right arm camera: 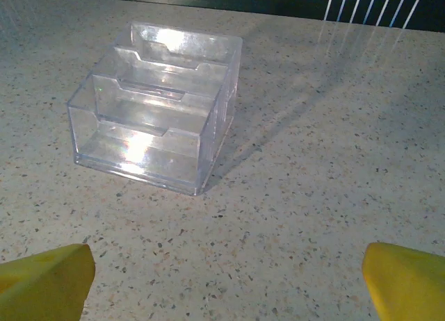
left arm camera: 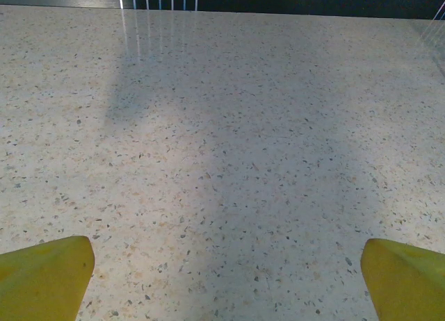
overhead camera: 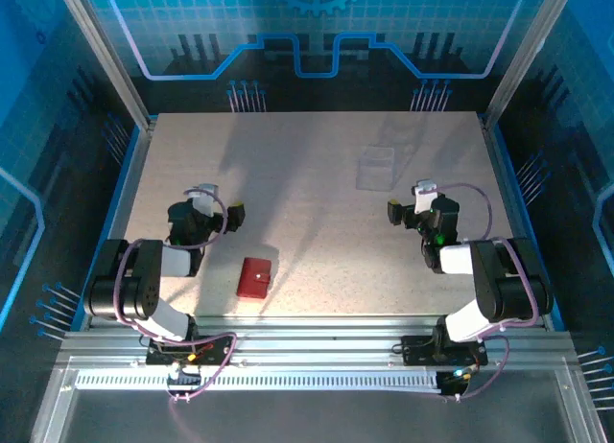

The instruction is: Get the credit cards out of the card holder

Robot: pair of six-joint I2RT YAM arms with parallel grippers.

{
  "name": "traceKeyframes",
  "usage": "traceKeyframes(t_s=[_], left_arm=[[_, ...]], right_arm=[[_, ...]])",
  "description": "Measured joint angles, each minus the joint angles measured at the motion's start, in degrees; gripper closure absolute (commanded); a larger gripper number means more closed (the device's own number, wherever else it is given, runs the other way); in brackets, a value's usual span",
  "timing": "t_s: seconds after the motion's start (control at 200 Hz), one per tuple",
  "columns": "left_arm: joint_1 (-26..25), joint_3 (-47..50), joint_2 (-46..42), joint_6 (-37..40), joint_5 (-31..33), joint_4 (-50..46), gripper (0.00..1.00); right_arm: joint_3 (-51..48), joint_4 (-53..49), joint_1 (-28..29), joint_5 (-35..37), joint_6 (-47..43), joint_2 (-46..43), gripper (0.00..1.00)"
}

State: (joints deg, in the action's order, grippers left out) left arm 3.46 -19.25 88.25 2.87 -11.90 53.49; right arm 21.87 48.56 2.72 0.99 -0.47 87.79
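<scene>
The card holder (overhead camera: 254, 278), a small red wallet, lies folded shut on the speckled table (overhead camera: 317, 222) near the front edge, between the two arms and closer to the left one. The credit cards are hidden. My left gripper (overhead camera: 206, 211) hovers up and to the left of the wallet, open; in the left wrist view its yellow fingertips (left arm camera: 49, 276) stand wide apart over bare tabletop. My right gripper (overhead camera: 422, 205) is open on the right side, its yellow fingertips (right arm camera: 407, 283) spread with nothing between them.
A clear acrylic tiered stand (right arm camera: 156, 105) sits empty just ahead and left of the right gripper, seen faintly from above as the stand (overhead camera: 377, 167). Metal frame rails border the table.
</scene>
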Motion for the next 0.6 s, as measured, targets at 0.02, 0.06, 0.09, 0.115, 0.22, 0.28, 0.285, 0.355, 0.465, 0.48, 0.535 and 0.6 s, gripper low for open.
traceKeyframes(t_s=[0.02,0.06,0.09,0.115,0.22,0.28,0.285,0.355,0.465,0.48,0.535,0.6], left_arm=[[0.0,-0.02,0.0,0.0,0.0,0.0,0.01],[0.0,0.0,0.0,0.0,0.0,0.0,0.01],[0.0,-0.02,0.0,0.0,0.0,0.0,0.01],[0.0,-0.02,0.0,0.0,0.0,0.0,0.01],[0.0,-0.02,0.0,0.0,0.0,0.0,0.01],[0.0,-0.02,0.0,0.0,0.0,0.0,0.01],[0.0,-0.02,0.0,-0.02,0.0,0.0,0.01],[0.0,-0.02,0.0,0.0,0.0,0.0,0.01],[0.0,-0.02,0.0,0.0,0.0,0.0,0.01],[0.0,-0.02,0.0,0.0,0.0,0.0,0.01],[0.0,-0.02,0.0,0.0,0.0,0.0,0.01],[0.0,-0.02,0.0,0.0,0.0,0.0,0.01]], right_arm=[[0.0,0.07,0.0,0.0,0.0,0.0,0.0],[0.0,0.13,0.0,0.0,0.0,0.0,0.0],[0.0,0.15,0.0,0.0,0.0,0.0,0.0],[0.0,0.17,0.0,0.0,0.0,0.0,0.0],[0.0,0.24,0.0,0.0,0.0,0.0,0.0],[0.0,0.33,0.0,0.0,0.0,0.0,0.0],[0.0,0.33,0.0,0.0,0.0,0.0,0.0],[0.0,0.42,0.0,0.0,0.0,0.0,0.0],[0.0,0.42,0.0,0.0,0.0,0.0,0.0],[0.0,0.42,0.0,0.0,0.0,0.0,0.0],[0.0,0.42,0.0,0.0,0.0,0.0,0.0],[0.0,0.42,0.0,0.11,0.02,0.0,0.0]])
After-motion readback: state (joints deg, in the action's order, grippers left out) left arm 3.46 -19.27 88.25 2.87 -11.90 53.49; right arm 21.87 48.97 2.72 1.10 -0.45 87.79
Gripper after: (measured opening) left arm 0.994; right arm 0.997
